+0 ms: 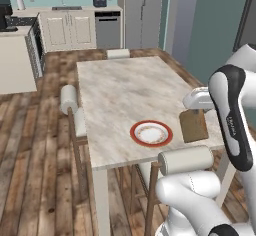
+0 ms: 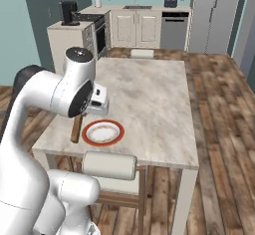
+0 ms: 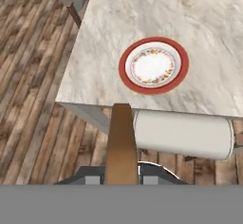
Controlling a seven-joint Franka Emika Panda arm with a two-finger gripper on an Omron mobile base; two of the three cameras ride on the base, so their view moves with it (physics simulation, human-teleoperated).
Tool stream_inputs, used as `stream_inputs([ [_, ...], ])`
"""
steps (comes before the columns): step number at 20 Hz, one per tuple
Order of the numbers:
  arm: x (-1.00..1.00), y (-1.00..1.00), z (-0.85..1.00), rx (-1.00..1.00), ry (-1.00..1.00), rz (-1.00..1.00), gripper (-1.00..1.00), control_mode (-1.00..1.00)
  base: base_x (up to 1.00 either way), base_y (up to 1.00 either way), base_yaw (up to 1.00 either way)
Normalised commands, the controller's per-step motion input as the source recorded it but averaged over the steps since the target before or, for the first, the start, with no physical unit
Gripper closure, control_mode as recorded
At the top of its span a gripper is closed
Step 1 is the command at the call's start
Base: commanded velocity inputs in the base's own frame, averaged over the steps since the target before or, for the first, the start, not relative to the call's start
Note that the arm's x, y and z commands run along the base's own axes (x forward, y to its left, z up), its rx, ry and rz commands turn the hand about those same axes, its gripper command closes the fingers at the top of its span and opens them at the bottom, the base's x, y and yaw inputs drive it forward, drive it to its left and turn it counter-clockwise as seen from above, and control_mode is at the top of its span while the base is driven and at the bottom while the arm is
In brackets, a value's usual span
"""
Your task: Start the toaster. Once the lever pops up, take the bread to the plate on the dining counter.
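hand (image 3: 121, 180) clamped on bread (image 1: 193, 125), edge-on | hovered right of plate (image 1: 151, 133), near surface (image 1: 125, 90) edge | carry posture, release pending

Fingers (image 3: 121, 178) clamped, arm bent low

No readable text anywhere. Small marking on the arm's dark link (image 1: 233, 122) is too blurred to read; nothing legible elsewhere.
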Motion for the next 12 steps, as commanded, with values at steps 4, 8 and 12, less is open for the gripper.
stream_inputs([
  [4,0.42,-0.02,-0.14,0.18,-0.08,0.21,1.00,-1.00,0.00,0.00,0.00],
  [8,0.50,-0.13,-0.05,0.19,-0.11,0.19,1.00,-1.00,0.00,0.00,0.00],
  [12,0.40,-0.02,-0.01,0.13,-0.03,0.14,1.00,-1.00,0.00,0.00,0.00],
])
